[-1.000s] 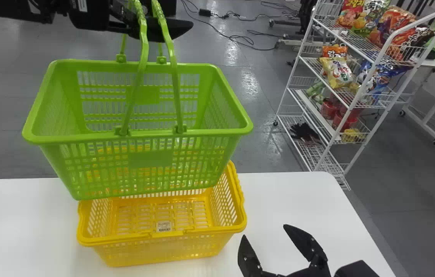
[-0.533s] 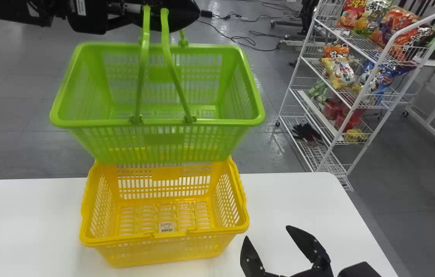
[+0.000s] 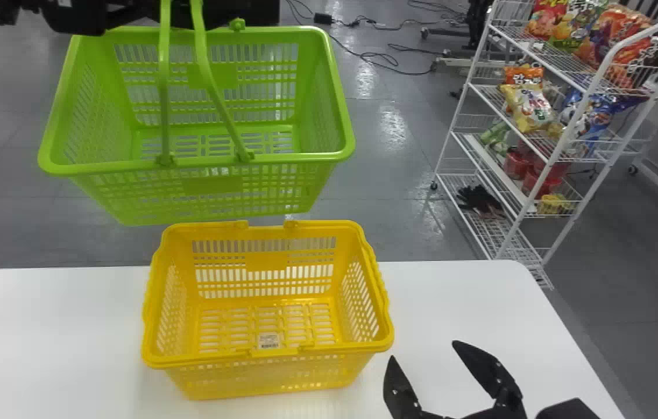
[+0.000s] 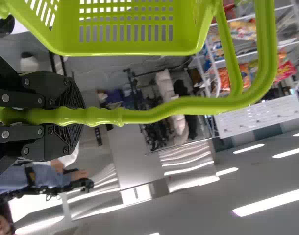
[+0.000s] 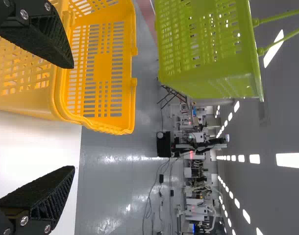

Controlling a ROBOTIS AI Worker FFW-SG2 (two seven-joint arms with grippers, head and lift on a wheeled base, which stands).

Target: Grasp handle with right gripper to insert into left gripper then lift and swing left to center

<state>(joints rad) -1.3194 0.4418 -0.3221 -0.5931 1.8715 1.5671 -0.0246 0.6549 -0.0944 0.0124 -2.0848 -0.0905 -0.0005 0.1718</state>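
Nearest, to the right of the yellow basket (image 3: 259, 372), the right end effector (image 3: 425, 351) sits with its fingers spread, holding nothing; it is parked over the counter (image 3: 49, 331), which carries that basket. Its share of the job looks done, so it is best left there, out of the path.

Beyond the yellow basket, higher and a little to its left, the green basket (image 3: 212, 192) hangs, its rim dipping slightly leftward. The handles (image 3: 164, 93) run up from it to the left end effector (image 4: 66, 116), beyond the yellow basket too, which is clenched on their grip.

The step in hand seems to be the swing to the left. To do it well, keep the grip firm and the height generous, so the hanging base passes clear of the yellow basket's far rim. Move slowly and ease into the stop: a basket slung from handles may sway or twist after the arm halts.
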